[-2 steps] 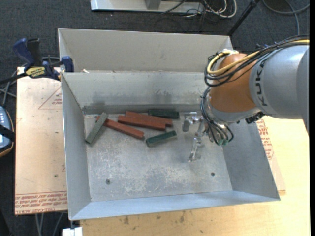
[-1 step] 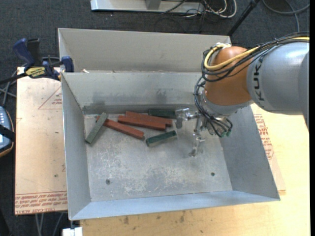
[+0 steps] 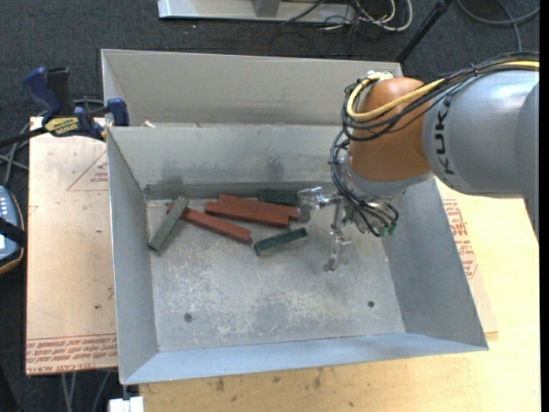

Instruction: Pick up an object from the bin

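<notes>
Just left of the gripper (image 3: pixel 333 260), near but not touching, a green block (image 3: pixel 280 241) lies on the bin (image 3: pixel 257 312) floor; whether the gripper is parted or closed, I cannot tell.

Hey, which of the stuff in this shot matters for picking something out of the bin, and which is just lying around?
For the job:
- end effector
- grey bin
- dark green block, nearest the end effector
- red-brown blocks
- grey block, leaning at the left

Just lying about:
- cables on the floor beyond the bin
- pale metal bar beside them
</notes>
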Motion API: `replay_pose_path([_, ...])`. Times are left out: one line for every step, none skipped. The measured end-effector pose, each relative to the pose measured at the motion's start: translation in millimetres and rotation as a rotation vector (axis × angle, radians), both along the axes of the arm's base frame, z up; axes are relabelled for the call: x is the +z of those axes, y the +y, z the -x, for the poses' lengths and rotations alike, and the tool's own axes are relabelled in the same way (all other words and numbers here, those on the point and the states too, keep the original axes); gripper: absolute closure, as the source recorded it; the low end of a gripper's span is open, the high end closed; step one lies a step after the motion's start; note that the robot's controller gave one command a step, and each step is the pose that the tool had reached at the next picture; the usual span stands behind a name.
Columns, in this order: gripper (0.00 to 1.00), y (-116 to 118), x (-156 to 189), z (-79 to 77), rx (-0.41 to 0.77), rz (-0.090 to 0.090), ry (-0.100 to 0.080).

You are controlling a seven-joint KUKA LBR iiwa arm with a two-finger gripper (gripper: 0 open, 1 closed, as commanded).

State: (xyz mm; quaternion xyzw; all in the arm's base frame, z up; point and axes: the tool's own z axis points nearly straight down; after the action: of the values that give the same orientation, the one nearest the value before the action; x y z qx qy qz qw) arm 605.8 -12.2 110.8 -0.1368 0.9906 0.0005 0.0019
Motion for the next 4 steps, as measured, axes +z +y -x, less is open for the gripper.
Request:
replay_pose_path([0.00, 40.8, -35.7, -21.3, -0.222, 0.000, -0.003])
replay_pose_path([1.00, 50.6, -37.6, -24.0, 0.015, 0.000, -0.004])
replay_pose_path([1.00, 50.6, -37.6, -24.0, 0.015, 0.000, -0.004])
replay_pose_path([1.00, 50.6, -35.0, -23.0, 0.015, 0.000, -0.001])
